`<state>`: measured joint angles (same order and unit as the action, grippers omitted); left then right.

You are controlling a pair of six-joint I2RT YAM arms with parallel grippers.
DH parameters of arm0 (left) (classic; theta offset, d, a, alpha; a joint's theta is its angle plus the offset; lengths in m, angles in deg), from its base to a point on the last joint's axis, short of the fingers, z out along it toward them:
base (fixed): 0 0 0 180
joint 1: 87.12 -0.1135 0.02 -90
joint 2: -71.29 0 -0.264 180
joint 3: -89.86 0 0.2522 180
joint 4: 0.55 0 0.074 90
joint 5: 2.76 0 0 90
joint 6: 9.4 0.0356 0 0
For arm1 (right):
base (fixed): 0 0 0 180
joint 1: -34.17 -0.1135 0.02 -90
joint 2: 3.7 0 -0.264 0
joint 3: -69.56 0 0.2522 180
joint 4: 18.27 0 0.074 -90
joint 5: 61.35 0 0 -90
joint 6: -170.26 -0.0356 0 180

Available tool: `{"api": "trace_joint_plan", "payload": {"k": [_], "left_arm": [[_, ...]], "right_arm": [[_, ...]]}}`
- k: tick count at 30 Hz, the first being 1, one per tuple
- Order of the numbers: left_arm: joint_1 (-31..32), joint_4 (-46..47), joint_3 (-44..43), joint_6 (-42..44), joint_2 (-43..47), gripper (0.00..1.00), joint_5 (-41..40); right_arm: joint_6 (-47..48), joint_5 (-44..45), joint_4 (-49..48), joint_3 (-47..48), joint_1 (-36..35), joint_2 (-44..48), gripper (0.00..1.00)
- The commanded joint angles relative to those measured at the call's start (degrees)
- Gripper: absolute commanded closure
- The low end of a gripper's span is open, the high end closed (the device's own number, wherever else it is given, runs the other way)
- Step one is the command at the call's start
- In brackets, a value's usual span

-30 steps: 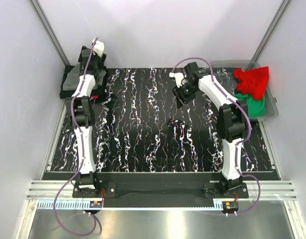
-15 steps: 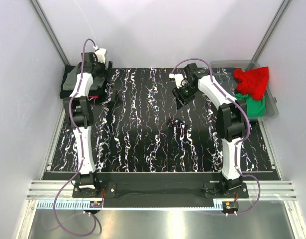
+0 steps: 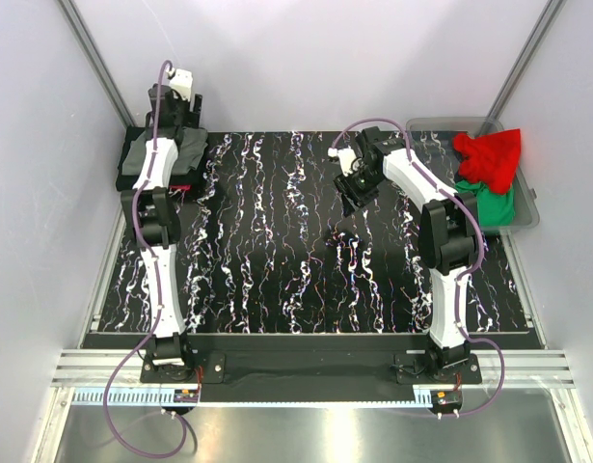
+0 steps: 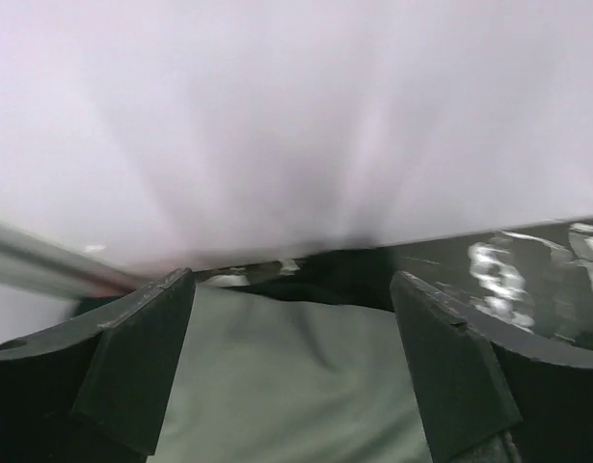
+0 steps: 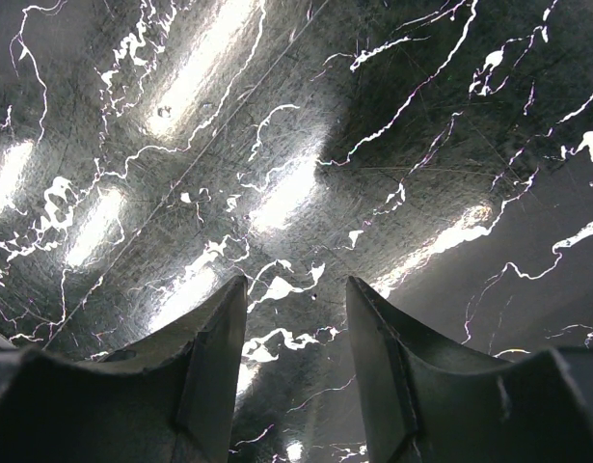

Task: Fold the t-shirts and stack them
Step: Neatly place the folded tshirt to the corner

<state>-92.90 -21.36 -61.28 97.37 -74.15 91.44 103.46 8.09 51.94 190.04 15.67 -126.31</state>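
While the left gripper (image 4: 291,285) hangs with its fingers spread wide and nothing between them, the dark grey t-shirt (image 4: 296,386) lies flat just beneath it, the top layer of a folded pile (image 3: 132,174) at the upper left of the overhead view, on the corner of the desk (image 3: 277,251) and close to the back wall. The right gripper (image 5: 296,289) hovers over the bare middle of the desk, its fingers also parted and holding nothing. At the upper right of the overhead view a clear bin (image 3: 436,123) holds a crumpled red t-shirt (image 3: 489,154), partly draped over the rim, with a green t-shirt (image 3: 500,204) under and below it. Judging by this, the grey shirt looks stacked and the red one is likely next. It should be light, limp and shapeless: it will sag from any single hold and will not keep a fold unless laid flat and smoothed. A deep pinch on a raised bunch of cloth near the bin's rim seems the surest first hold, then fresh holds at the shoulders or hem corners once it is spread on the desk. Thin fabric may slip from a shallow pinch, and the green shirt could drag up with it.
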Motion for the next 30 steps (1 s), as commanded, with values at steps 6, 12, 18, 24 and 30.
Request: {"api": "trace_joint_plan", "payload": {"k": [6,12,18,24,30], "left_arm": [[-1.16,8.19,0.10,12.05,-0.54,0.42,-17.56],[-2.92,7.14,-0.61,13.11,-1.68,0.39,-18.53],[-5.02,4.24,-2.36,13.55,-3.79,0.39,-16.78],[-7.57,-0.41,-5.88,8.99,-6.25,0.42,-12.03],[-9.86,-2.35,-9.83,4.85,-8.18,0.46,-7.20]], "right_arm": [[0.35,0.25,0.07,2.80,-0.75,0.70,0.47],[0.62,0.43,1.12,2.62,-0.75,0.88,0.47],[1.41,1.48,4.28,5.50,-0.75,-0.34,0.47],[0.88,2.36,8.15,10.43,-0.75,-2.63,0.47],[-0.79,3.59,12.19,16.32,-0.75,-5.62,0.47]]}}
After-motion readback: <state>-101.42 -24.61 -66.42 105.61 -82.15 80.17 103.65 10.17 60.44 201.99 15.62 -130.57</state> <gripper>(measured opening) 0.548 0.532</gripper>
